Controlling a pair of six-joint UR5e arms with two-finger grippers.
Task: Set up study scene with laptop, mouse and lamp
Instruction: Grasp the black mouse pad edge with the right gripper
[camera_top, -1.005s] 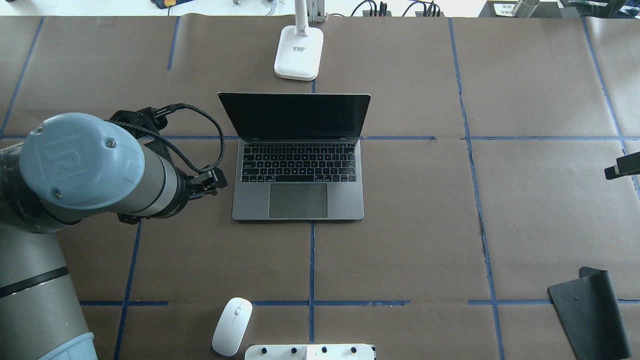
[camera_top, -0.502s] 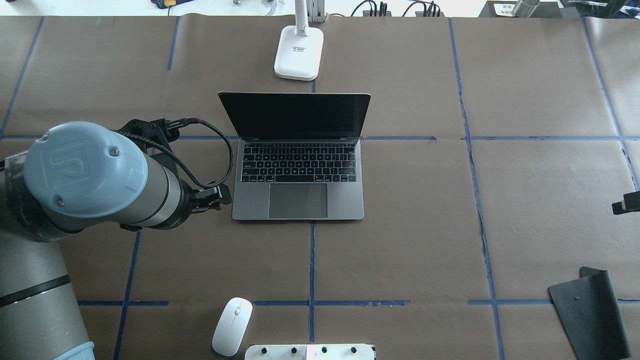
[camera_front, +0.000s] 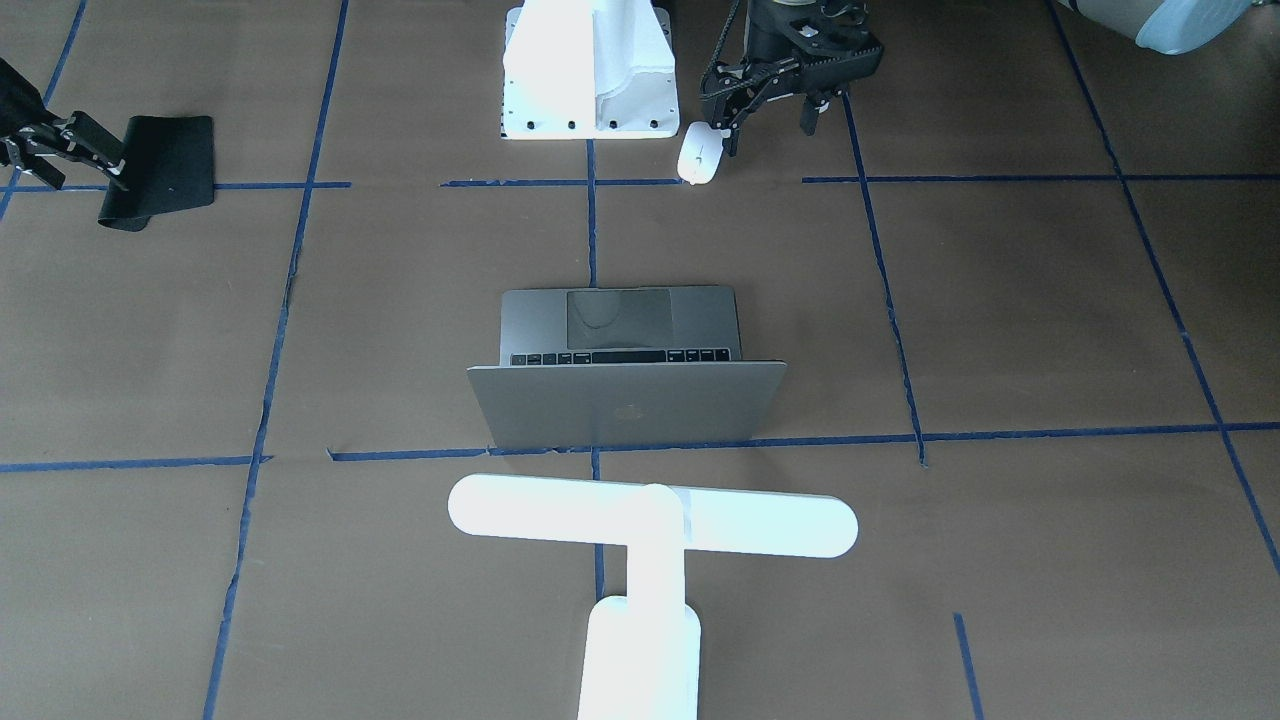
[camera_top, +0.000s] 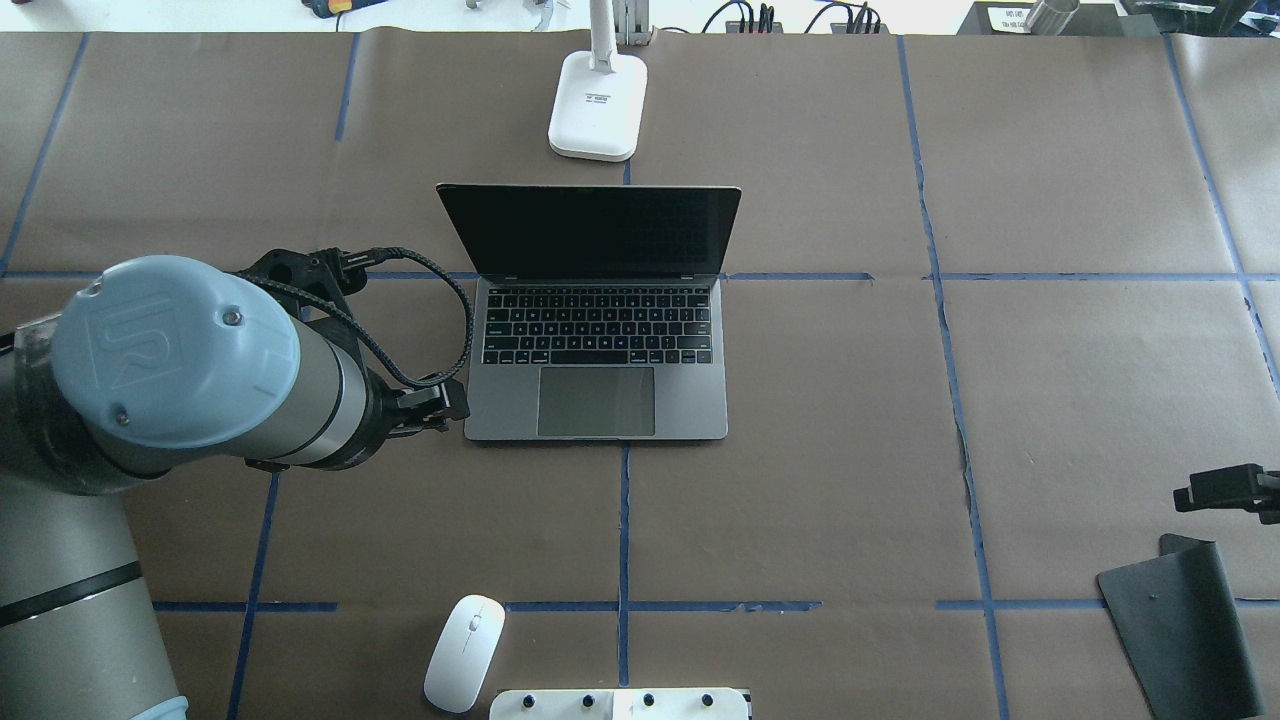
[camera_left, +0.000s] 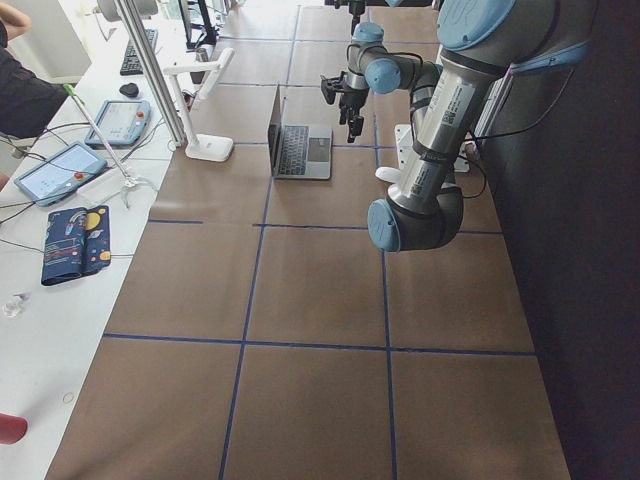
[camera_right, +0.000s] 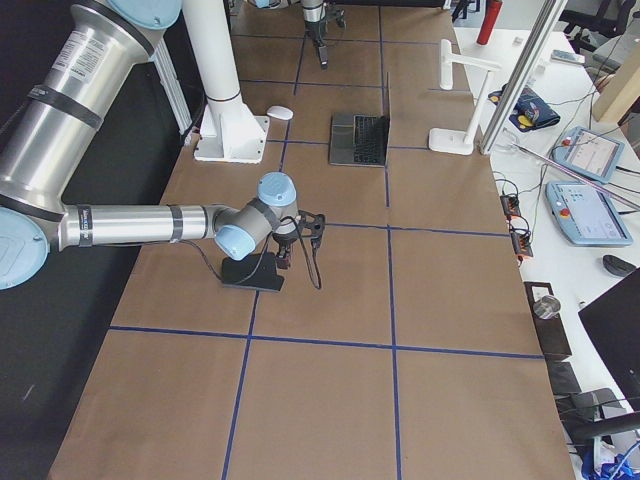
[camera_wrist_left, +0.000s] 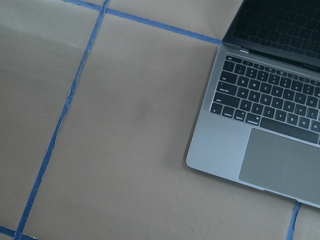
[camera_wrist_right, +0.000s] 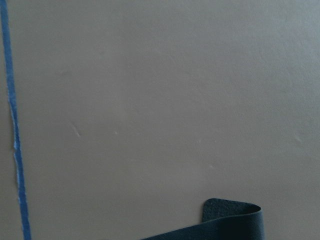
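Overhead exterior: the laptop (camera_top: 596, 330) is set open at centre, the lamp (camera_top: 596, 105) at its 12 o'clock, likely to light the keys. The mouse (camera_top: 464, 652) lies ungrasped at 7 o'clock. The left gripper (camera_front: 769, 138) is held wide and empty at 8 o'clock; the right gripper (camera_top: 1222, 490) is held wide and empty too.

You have: laptop (camera_top: 598, 330), matt grey metal; mouse (camera_top: 464, 652), glossy white plastic — desk (camera_top: 820, 480) under matt brown paper, slightly creased.
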